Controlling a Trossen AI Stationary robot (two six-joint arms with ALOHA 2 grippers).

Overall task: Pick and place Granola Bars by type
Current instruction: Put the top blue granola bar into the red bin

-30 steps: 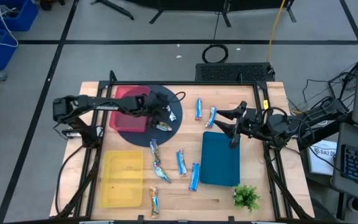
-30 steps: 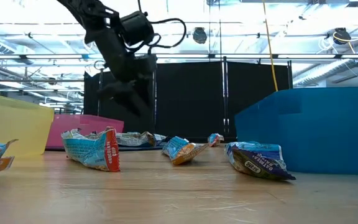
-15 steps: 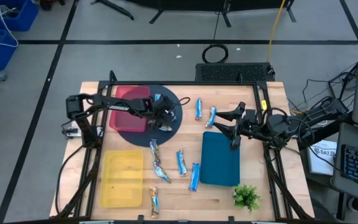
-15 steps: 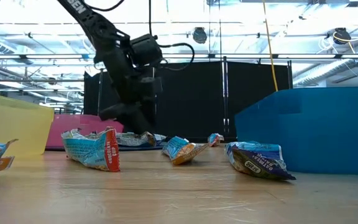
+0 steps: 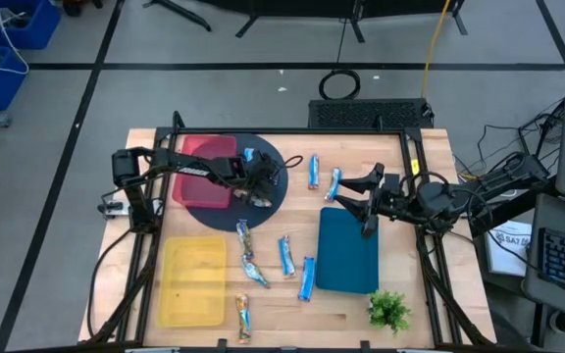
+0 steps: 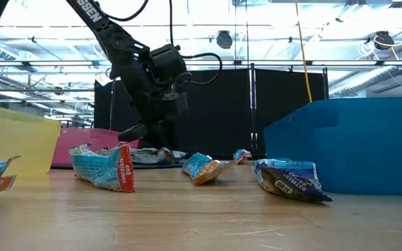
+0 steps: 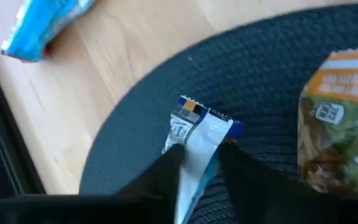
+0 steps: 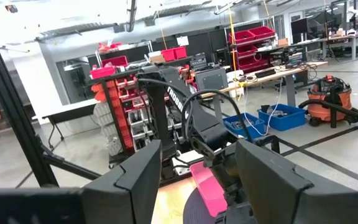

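Several wrapped granola bars lie on the wooden table (image 5: pixel 420 294), among them bars at the far middle (image 5: pixel 314 172) and between the bins (image 5: pixel 286 257). My left gripper (image 5: pixel 259 186) is low over the dark round mat (image 5: pixel 226 211), shut on a white-and-blue bar (image 7: pixel 197 134). An orange-and-green bar (image 7: pixel 340 124) lies flat on the mat beside it. My right gripper (image 5: pixel 366 203) is open and empty, above the far edge of the blue bin (image 5: pixel 348 255). My left gripper pinches the white-and-blue bar between its two fingers (image 7: pixel 166 177), on its two long edges (image 7: pixel 194 163). The fingers lie along the bar, whose free end (image 7: pixel 191 112) sticks out ahead of them over the mat. I cannot tell whether the bar touches the mat.
A pink bin (image 5: pixel 204 172) stands partly on the mat at the far left. A yellow bin (image 5: pixel 192 279) stands at the near left. A small green plant (image 5: pixel 388 311) stands at the near right. Black frame posts run along the table's left and right edges.
My left gripper has gone down toward the mat and a little toward the table's right edge.
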